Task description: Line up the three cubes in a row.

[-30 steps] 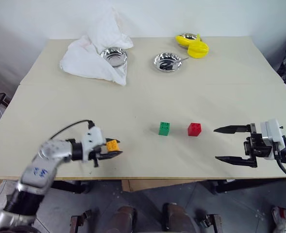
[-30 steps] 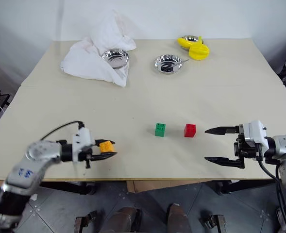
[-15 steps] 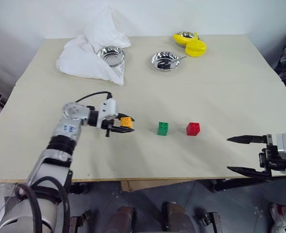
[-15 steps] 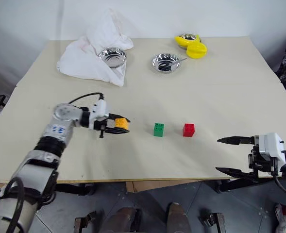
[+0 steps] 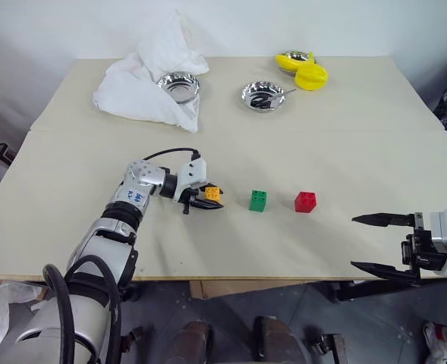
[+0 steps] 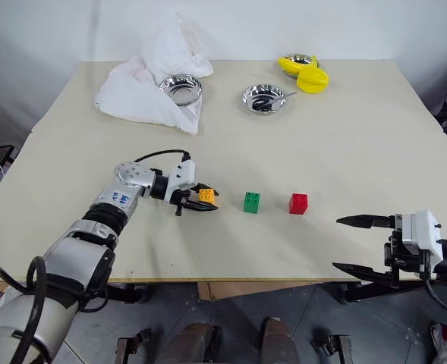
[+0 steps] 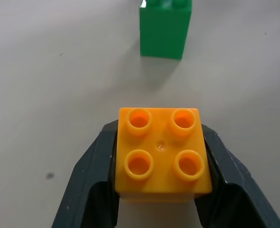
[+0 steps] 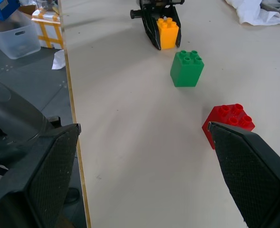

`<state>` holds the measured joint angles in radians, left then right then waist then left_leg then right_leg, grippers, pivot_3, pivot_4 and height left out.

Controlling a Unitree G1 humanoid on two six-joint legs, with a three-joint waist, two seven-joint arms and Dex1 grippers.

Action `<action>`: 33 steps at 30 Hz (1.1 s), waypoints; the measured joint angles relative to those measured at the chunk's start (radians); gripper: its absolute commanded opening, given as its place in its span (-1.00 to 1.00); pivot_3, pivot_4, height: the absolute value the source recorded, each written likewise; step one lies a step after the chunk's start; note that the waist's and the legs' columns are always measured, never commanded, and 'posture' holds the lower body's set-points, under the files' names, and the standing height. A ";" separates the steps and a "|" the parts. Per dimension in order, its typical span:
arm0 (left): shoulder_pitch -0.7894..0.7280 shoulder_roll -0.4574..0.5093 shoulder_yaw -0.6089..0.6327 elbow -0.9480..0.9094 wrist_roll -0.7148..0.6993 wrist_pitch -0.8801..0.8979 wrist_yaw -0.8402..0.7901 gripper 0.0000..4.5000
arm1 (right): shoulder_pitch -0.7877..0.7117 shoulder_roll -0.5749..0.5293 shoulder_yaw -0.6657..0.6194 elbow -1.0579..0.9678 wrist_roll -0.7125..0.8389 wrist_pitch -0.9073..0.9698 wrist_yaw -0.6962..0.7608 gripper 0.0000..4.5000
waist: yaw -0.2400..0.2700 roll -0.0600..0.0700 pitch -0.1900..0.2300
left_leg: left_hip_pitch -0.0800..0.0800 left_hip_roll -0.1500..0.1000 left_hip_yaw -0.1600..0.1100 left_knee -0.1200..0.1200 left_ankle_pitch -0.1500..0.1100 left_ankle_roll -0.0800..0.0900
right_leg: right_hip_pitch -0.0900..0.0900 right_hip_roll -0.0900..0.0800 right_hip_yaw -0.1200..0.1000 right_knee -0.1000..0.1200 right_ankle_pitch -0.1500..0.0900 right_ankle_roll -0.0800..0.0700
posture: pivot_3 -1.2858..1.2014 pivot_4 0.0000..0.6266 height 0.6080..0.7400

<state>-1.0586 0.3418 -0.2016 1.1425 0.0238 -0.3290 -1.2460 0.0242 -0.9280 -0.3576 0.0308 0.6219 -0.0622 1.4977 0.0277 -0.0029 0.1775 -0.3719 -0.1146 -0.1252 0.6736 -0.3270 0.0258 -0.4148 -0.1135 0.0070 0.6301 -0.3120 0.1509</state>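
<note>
Orange cube (image 7: pixel 161 155) clamped between the black fingers of the left claw (image 5: pixel 208 200), studs up, carried low over the bench (image 5: pixel 344 144); whether it touches the surface I cannot tell. Green cube (image 5: pixel 258 200) sits just beyond it, near but apart, with the red cube (image 5: pixel 305 202) a similar gap further right, both flat on the bench. Step in hand, as I judge it: bringing the third block to the left end of the row. Next move calls for matching the green-red gap and line, setting it down square, then releasing.

Right claw (image 5: pixel 385 243) hangs at the near right edge, jaws wide apart, empty.

Blocks are glossy hard plastic, squat, four round studs each. Bench is matte pale board with a seam. At the far side: crumpled white cloth (image 5: pixel 143 87), shiny steel bowls (image 5: pixel 262 96), yellow plastic piece (image 5: pixel 310 75).
</note>
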 measured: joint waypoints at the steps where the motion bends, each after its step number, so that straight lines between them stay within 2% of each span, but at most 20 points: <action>1: -0.001 -0.008 0.006 0.006 0.000 -0.003 0.000 -0.31 | 0.000 0.001 0.000 0.000 0.000 0.000 -0.001 1.00 | 0.000 0.000 0.000 | 0.000 0.000 0.000 0.000 0.000 0.000 | 0.000 0.000 0.000 0.000 0.000 0.000 | 0.03 -0.52 1.00; 9: -0.019 -0.017 0.008 0.035 0.024 -0.033 -0.010 -0.31 | -0.003 0.002 0.000 -0.001 -0.001 0.002 -0.001 1.00 | -0.001 0.000 0.000 | 0.000 0.000 0.000 0.001 0.000 0.000 | 0.000 0.000 0.000 0.001 0.000 0.000 | 0.03 -0.52 1.00; 21: -0.024 0.034 0.029 0.065 0.040 -0.063 -0.043 -0.31 | 0.000 0.004 0.000 -0.002 -0.004 0.002 -0.001 1.00 | -0.002 0.000 0.000 | 0.000 0.000 0.000 0.003 0.000 0.001 | 0.000 0.000 0.000 0.003 0.000 0.000 | 0.03 -0.52 1.00; 23: -0.024 0.033 0.038 0.072 0.039 -0.060 -0.058 0.01 | -0.004 0.010 0.000 -0.002 -0.004 0.002 -0.001 1.00 | -0.001 0.000 0.000 | 0.000 -0.001 0.000 0.004 -0.001 0.001 | 0.000 0.000 0.000 0.004 0.000 0.000 | 0.03 -0.52 1.00; 24: -0.024 0.032 0.040 0.075 0.038 -0.056 -0.065 0.08 | -0.005 0.012 0.000 -0.002 -0.005 0.002 -0.001 1.00 | -0.001 0.000 0.000 | 0.000 -0.001 0.000 0.004 -0.001 0.001 | 0.000 0.000 0.000 0.005 0.000 0.000 | 0.03 -0.52 1.00; 30: -0.024 0.028 0.071 0.083 0.036 -0.075 -0.067 0.92 | -0.017 0.016 0.001 0.000 -0.007 0.002 0.000 1.00 | -0.002 0.000 0.000 | -0.001 -0.001 0.000 0.005 -0.001 0.001 | -0.001 -0.001 0.000 0.007 0.000 0.000 | 0.03 -0.52 1.00; 33: -0.024 0.036 0.091 0.082 0.030 -0.098 -0.073 0.98 | -0.028 0.022 0.005 0.003 -0.008 0.002 0.001 1.00 | -0.002 0.000 0.000 | -0.001 -0.001 0.000 0.005 -0.001 0.001 | -0.001 -0.001 0.000 0.007 0.000 0.000 | 0.03 -0.52 1.00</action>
<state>-1.0822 0.3782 -0.1105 1.2247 0.0542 -0.4272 -1.3194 -0.0039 -0.9061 -0.3524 0.0334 0.6141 -0.0603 1.4992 0.0254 -0.0031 0.1776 -0.3725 -0.1154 -0.1251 0.6782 -0.3278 0.0270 -0.4153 -0.1140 0.0072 0.6366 -0.3120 0.1509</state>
